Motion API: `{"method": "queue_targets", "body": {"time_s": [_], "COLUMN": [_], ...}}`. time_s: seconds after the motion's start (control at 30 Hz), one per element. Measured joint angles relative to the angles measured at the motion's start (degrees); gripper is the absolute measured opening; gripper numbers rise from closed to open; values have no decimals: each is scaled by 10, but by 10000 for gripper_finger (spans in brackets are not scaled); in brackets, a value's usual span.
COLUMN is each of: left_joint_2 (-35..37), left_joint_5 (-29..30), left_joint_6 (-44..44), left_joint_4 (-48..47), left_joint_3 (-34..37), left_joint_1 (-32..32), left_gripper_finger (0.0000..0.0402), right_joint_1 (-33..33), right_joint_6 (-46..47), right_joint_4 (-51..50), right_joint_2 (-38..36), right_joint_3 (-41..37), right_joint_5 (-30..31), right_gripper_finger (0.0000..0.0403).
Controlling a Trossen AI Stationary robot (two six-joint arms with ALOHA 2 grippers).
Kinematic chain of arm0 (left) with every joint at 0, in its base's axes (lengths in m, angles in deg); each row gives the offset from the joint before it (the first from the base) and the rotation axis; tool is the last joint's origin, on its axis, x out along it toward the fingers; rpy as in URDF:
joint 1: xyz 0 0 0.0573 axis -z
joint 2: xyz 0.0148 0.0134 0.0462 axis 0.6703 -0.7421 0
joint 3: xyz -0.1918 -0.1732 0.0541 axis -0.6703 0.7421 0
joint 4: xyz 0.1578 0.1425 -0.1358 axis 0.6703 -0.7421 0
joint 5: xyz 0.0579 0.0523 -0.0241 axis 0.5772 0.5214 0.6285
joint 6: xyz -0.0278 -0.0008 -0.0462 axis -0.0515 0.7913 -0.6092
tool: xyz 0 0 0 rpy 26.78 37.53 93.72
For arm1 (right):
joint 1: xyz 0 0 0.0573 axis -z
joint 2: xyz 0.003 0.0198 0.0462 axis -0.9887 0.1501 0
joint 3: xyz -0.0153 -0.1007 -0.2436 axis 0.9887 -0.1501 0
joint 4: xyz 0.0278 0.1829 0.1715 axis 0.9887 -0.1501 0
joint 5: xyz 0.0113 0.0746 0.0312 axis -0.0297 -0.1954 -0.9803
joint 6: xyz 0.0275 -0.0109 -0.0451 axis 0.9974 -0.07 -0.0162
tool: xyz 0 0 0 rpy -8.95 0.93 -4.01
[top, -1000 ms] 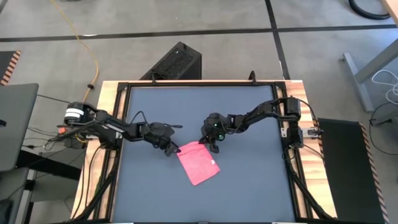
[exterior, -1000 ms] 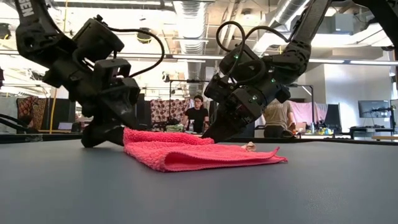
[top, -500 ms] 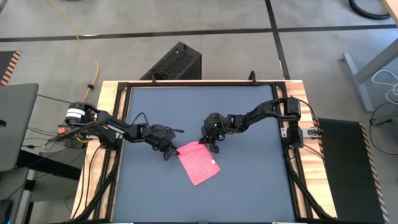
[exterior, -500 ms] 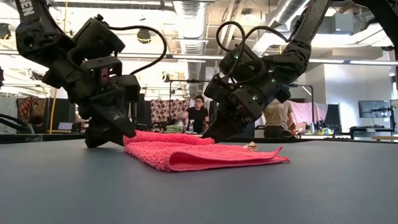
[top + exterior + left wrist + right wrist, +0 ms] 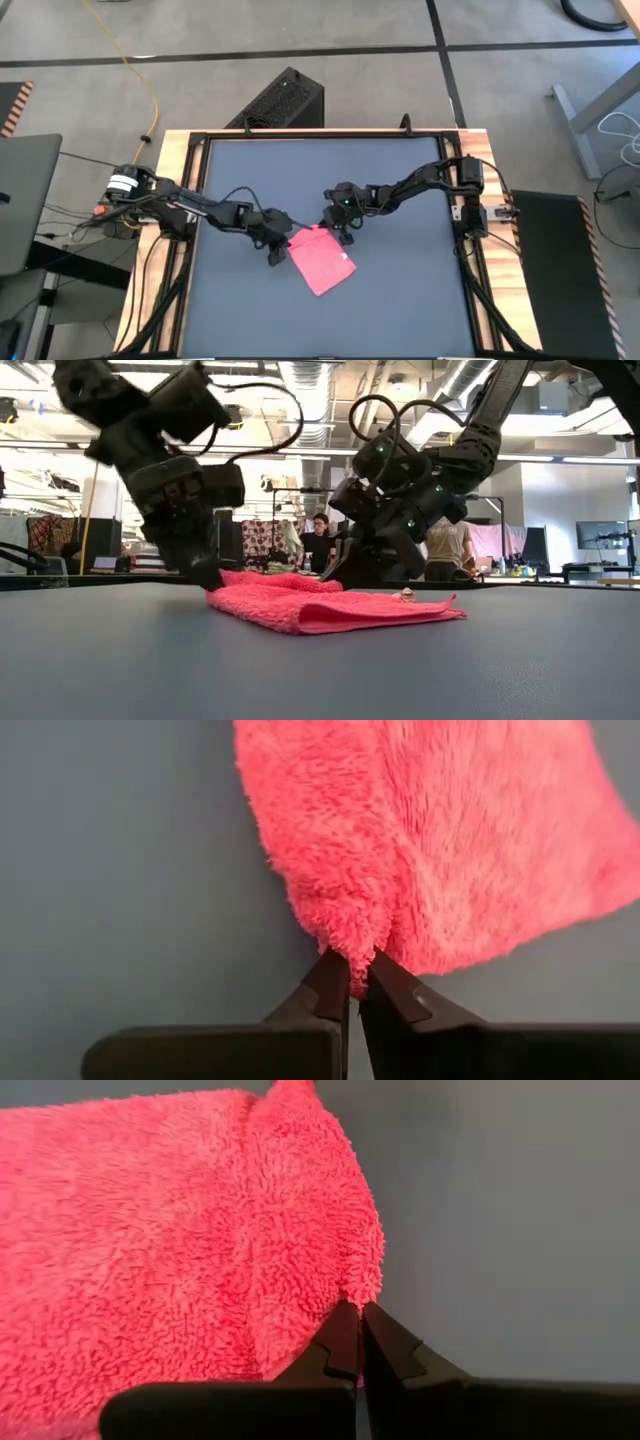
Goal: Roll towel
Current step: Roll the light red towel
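The pinkish-red towel [image 5: 322, 262] lies folded flat at the middle of the dark table, with a small white tag [image 5: 403, 596] at its edge. My left gripper [image 5: 279, 249] is at the towel's left corner and shut on it. My right gripper [image 5: 343, 236] is at the towel's far corner, also shut on it. The low view shows both grippers, left [image 5: 207, 576] and right [image 5: 345, 574], down at the towel's [image 5: 330, 606] back edge. My left gripper pinches the towel's left corner [image 5: 356, 967] between its two fingertips, slanting down from the table's left side. How many layers it has, I cannot tell. The corner stays low at the table and the rest of the towel lies flat. My right gripper pinches the towel's far corner edge [image 5: 358, 1295] between its two fingertips, slanting down from the table's far right. The towel lies on the table in front of the fingers, slack.
The table's wooden frame [image 5: 185, 140] runs around the dark top. A black box [image 5: 280, 100] stands on the floor beyond the far edge. People stand in the room behind the table [image 5: 318, 545]. Bare tabletop [image 5: 400, 300] lies near and right of the towel.
My left gripper stood open at the towel's left corner. It has rolled its wrist, moved a little toward the near edge and shut on that corner. My right gripper has kept its place, shut on the far corner, and rolled slightly. The towel has stayed flat.
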Motion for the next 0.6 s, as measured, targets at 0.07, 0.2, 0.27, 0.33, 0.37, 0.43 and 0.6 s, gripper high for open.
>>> {"method": "queue_targets", "body": {"time_s": [0.07,0.2,0.27,0.33,0.37,0.43,0.6], "left_joint_2": [0,0,0,-1,-1,-2,-2], "left_joint_5": [41,117,152,166,169,180,224], "left_joint_6": [35,81,97,104,105,107,104], "left_joint_4": [-69,-183,-210,-216,-216,-217,-222], "left_joint_3": [-38,-103,-123,-129,-129,-128,-118], "left_joint_1": [16,39,47,53,55,57,67], "left_gripper_finger": [1,1,0,0,0,0,0], "right_joint_1": [-3,-4,-4,-7,-9,-14,-34], "right_joint_6": [-12,-35,-59,-83,-95,-128,-206], "right_joint_4": [0,-15,-27,-29,-28,-25,-24], "right_joint_2": [-1,-16,-28,-38,-41,-42,-42], "right_joint_3": [0,0,0,0,0,0,0], "right_joint_5": [14,34,55,84,98,124,192], "right_gripper_finger": [21,21,21,20,20,20,19]}}
